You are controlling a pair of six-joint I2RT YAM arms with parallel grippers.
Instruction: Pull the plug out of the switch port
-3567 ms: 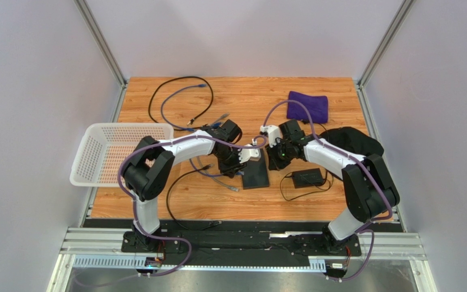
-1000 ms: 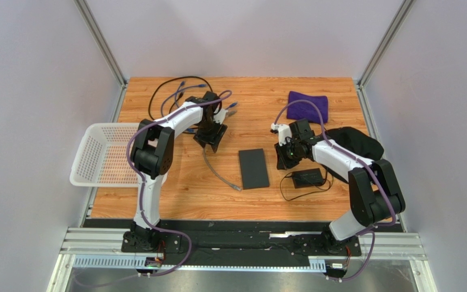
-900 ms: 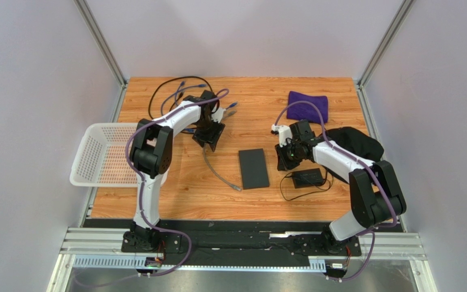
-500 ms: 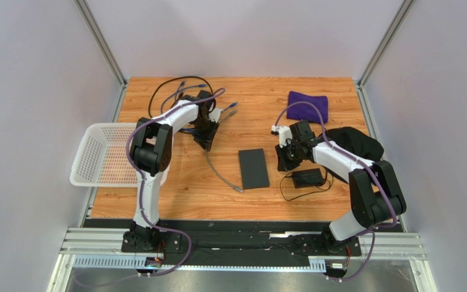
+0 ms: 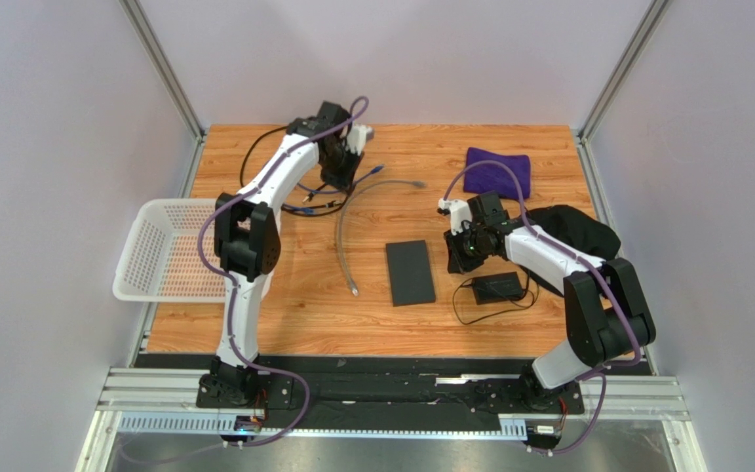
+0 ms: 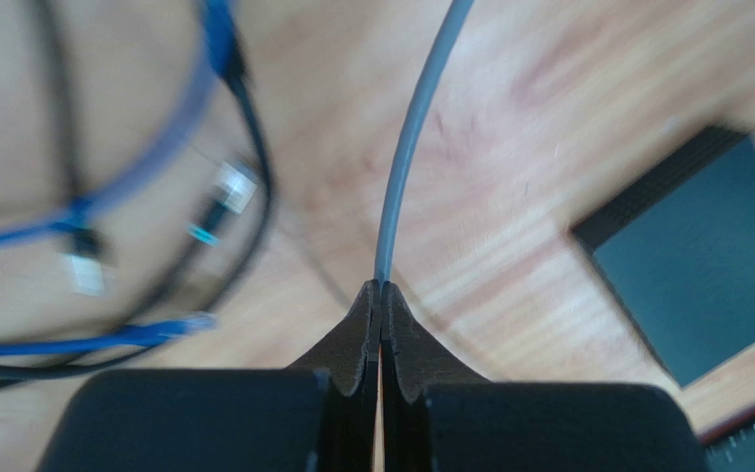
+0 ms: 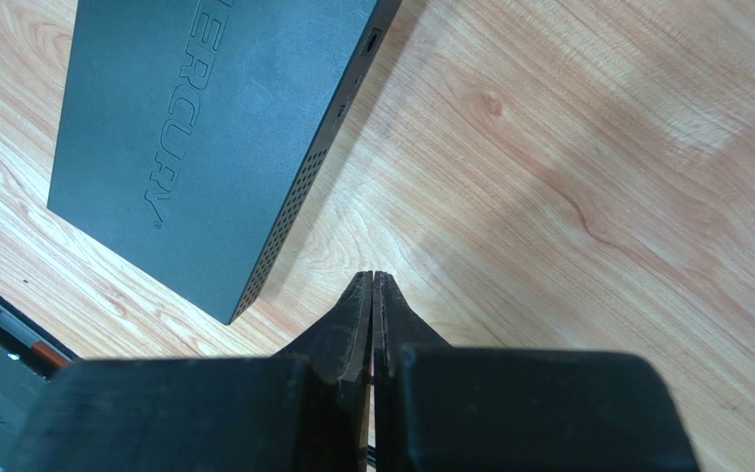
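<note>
So, the left gripper point(image 6: 381, 287) is up over the far left of the table point(image 5: 293, 324), fingers pinched tight on the grey cable point(image 6: 413, 138). The left wrist view is smeared, but the cable shows running right into the pinch between the fingertips. From overhead I can't follow where that cable meets the fingers. It just shows as an arc over the wood, ending in a small plug point(image 5: 355, 291) that lies left of the switch point(image 5: 410, 272), near it but not touching.

The switch lies flat mid-table on its own. Its row of sockets is hard to make out. The right wrist view only gets the top with cut-off lettering, a vented side and a couple of tiny holes on one edge.

The right gripper point(image 7: 373, 280) sits just right of the switch with its fingers pressed together on nothing. I can't tell if the tips touch the wood.

The white basket point(image 5: 194, 204) hangs off the table's left edge. Its mesh floor and sides show, and the left arm covers one corner.

Blue cables point(image 6: 76, 343) and a black cable point(image 6: 265, 187) tangle below the left gripper. A purple cloth point(image 5: 497, 172) lies far right. A power brick point(image 5: 495, 287) with a thin cord lies by the right arm, and a black bundle point(image 5: 573, 231) is half under that arm.
</note>
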